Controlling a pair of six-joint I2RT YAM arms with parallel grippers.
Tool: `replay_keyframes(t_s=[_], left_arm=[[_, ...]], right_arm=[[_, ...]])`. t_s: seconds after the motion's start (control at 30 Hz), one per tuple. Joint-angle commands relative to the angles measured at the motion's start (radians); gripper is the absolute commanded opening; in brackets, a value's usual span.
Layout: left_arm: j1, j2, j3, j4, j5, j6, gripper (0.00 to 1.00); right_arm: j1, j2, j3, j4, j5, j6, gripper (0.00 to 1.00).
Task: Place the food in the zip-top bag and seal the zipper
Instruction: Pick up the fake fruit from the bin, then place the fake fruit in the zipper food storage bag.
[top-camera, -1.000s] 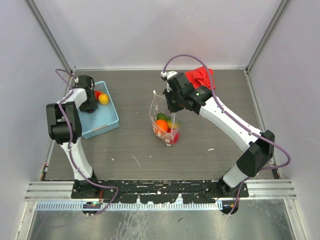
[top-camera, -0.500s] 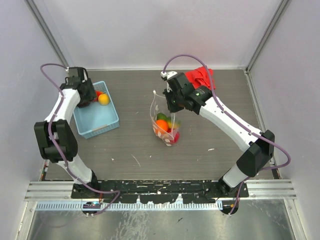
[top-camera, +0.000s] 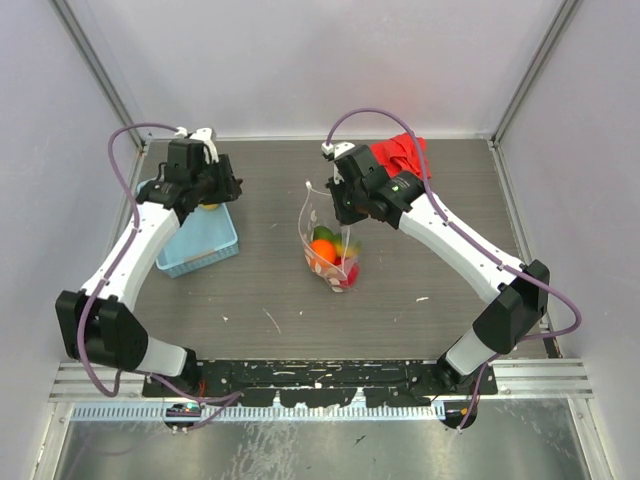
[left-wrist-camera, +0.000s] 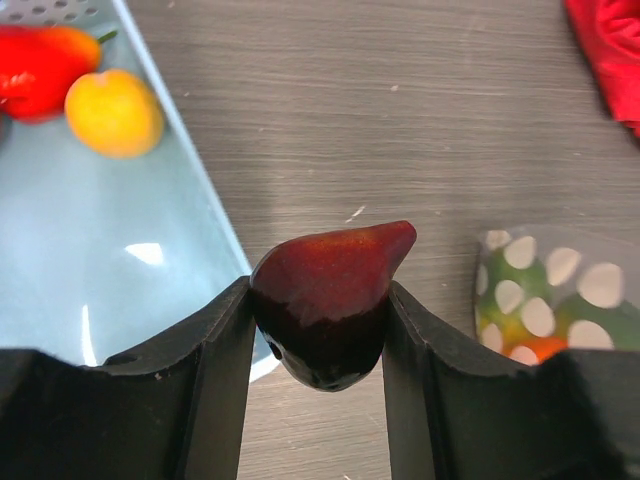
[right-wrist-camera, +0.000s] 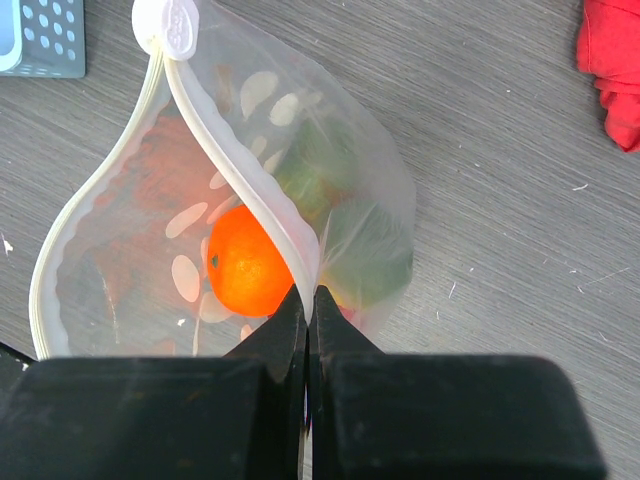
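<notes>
Left hand (left-wrist-camera: 318, 345): fingers partly closed, clamped on a dark red fruit (left-wrist-camera: 335, 270), pointed tip up and to the right. From the top view this hand (top-camera: 215, 180) sits over the far right corner of the light blue basket (top-camera: 205, 245), well apart from the bag.

Basket (left-wrist-camera: 120, 250) contents: one yellow fruit, one red fruit and one dark fruit, the first two in the far corner. The dark one lies at the left; the rest of its floor is bare.

Right hand (right-wrist-camera: 307, 300): fingers closed tight, pinching one lip of the zip-top bag (right-wrist-camera: 375, 200) at the zipper (right-wrist-camera: 240, 172). The mouth gapes open and the two zipper strips are spread apart, meeting at the white end tab (right-wrist-camera: 166, 25). Unsealed.

Bag contents: orange fruit (right-wrist-camera: 245, 270) is clear through the opening, green fruit (right-wrist-camera: 315, 160) is blurred behind the dotted plastic, and something red shows at the bottom in the top view. The exact count can't be read.

The bag (top-camera: 335, 255) is mid-surface, held up from above by the right hand (top-camera: 345, 205). A red cloth (top-camera: 400, 152) lies at the far edge of the dark wood-grain surface (top-camera: 270, 290), behind the right arm.
</notes>
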Motion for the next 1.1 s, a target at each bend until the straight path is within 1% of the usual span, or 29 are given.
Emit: replay_keyframes(t_s=[0.0,0.13,0.23,0.4,0.47,0.57,0.67,0.8,1.07], left_arm=[[-0.061,-0.091,-0.019,0.09,0.048,0.022,0.38],[-0.147,-0.162,-0.051,0.127,0.06,0.062,0.38],[-0.22,-0.249,-0.086,0.171,0.065,0.073,0.38],[-0.347,-0.315,-0.113,0.222,0.071,0.134,0.37],[-0.405,-0.328,-0.117,0.246,0.066,0.189,0.37],[-0.494,-0.327,-0.119,0.278,0.058,0.312,0.37],[-0.559,-0.307,-0.121,0.295,0.067,0.427,0.38],[-0.583,-0.273,-0.122,0.317,0.117,0.525,0.38],[-0.585,-0.219,-0.132,0.332,0.202,0.69,0.41]], right_arm=[[0.001,-0.01,0.05,0.031,-0.001,0.014,0.0],[0.0,-0.009,0.051,0.028,-0.001,0.015,0.0],[0.0,-0.007,0.052,0.029,0.0,0.017,0.0],[0.0,0.0,0.053,0.03,-0.004,0.017,0.0],[0.0,0.0,0.051,0.029,-0.004,0.017,0.0],[0.0,-0.001,0.053,0.028,-0.001,0.017,0.0],[0.0,-0.005,0.053,0.026,-0.001,0.018,0.0],[0.0,-0.009,0.05,0.022,0.002,0.018,0.0],[0.001,-0.01,0.05,0.022,0.001,0.02,0.0]])
